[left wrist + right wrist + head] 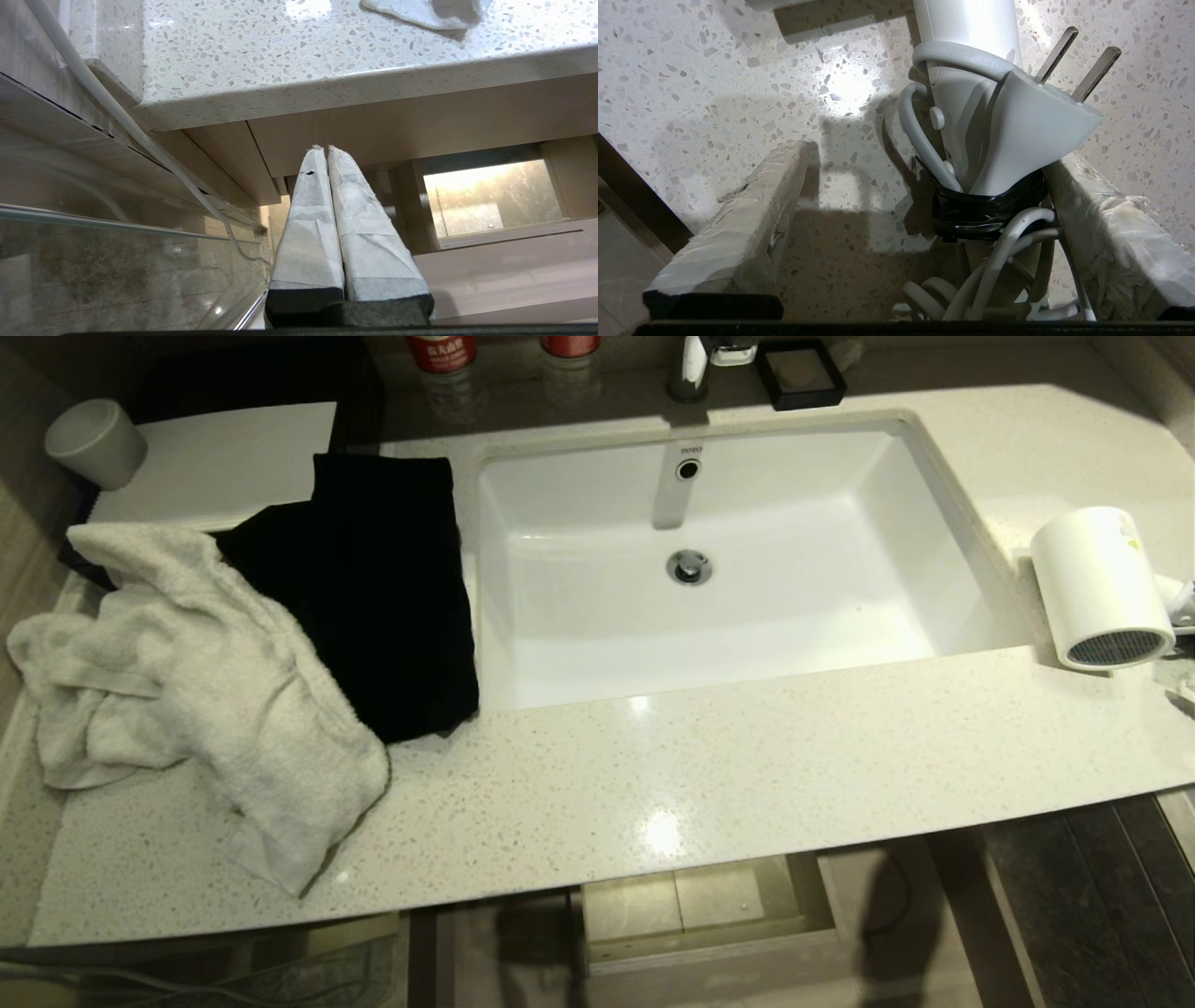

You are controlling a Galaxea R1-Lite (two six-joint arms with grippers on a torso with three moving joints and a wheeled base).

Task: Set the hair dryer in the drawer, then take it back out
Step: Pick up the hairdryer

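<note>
hand point(924, 224) spread wide, straddling hair dryer point(971, 116) handle on counter point(714, 70).

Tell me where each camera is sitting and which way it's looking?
Head view: up on the robot's head, looking forward and down at the countertop, the sink and the hair dryer; no arm shows.
Left wrist view: behind the shut left gripper, low beside the vanity, looking at the countertop's edge and the open drawer.
Right wrist view: behind the open right gripper, looking down at the hair dryer's handle and bundled cord between its fingers.
Shared: head and right wrist views both show the hair dryer on the countertop.
</note>
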